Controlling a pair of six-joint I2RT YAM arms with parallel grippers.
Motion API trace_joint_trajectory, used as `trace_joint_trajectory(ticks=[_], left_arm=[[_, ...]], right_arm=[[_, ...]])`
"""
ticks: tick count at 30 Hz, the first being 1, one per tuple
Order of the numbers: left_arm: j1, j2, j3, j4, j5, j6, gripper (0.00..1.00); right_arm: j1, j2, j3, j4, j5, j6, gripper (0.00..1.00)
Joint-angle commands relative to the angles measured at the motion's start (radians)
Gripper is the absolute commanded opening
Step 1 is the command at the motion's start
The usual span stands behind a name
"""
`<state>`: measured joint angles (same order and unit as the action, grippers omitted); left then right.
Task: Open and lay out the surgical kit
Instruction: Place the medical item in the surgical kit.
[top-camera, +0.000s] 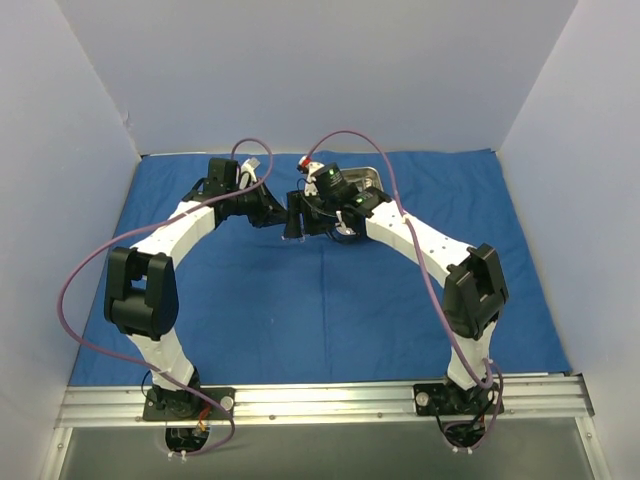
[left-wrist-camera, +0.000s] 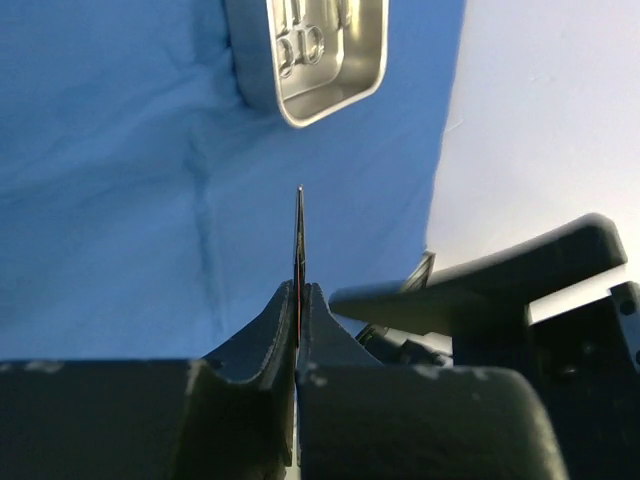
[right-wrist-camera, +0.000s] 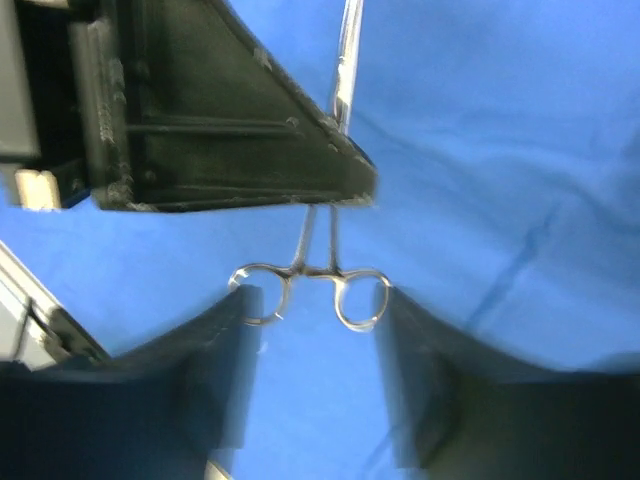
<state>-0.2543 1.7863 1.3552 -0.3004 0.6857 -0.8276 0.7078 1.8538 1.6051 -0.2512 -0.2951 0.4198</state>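
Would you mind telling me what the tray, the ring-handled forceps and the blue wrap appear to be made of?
The tray looks like polished stainless steel: its walls shine and reflect like a mirror. The ring-handled forceps are also bright metal, probably steel, silver and glinting along the thin rings. The blue wrap is matte fabric with soft creases; woven or nonwoven, I cannot tell.

White arm links with black joints, looping purple cables, matte black fingers, perhaps scuffed at the edges
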Motion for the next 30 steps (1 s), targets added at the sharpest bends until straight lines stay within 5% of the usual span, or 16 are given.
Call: trace_joint_trajectory(ticks=[1,7,18,30], left_arm=[[0.016,0.028,0.105,-0.147,0.018,0.197,0.02],[0.049,0.045,0.096,-0.356,0.073,0.43,0.02],[-0.023,-0.042,-0.254,-0.118,0.178,0.332,0.02],[-0.063,0.053,-0.283,-0.126,0.105,0.42,0.02]], right_arm=[[0.001,-0.065,0.027,-0.072,0.034,-0.029,0.7],[-0.109,-0.142,0.007,-0.16,0.115,-0.047,0.79],[-0.364,0.011,0.213,-0.27,0.149,-0.09,0.79],[-0.39,0.185,0.374,-0.278,0.111,-0.073,0.79]])
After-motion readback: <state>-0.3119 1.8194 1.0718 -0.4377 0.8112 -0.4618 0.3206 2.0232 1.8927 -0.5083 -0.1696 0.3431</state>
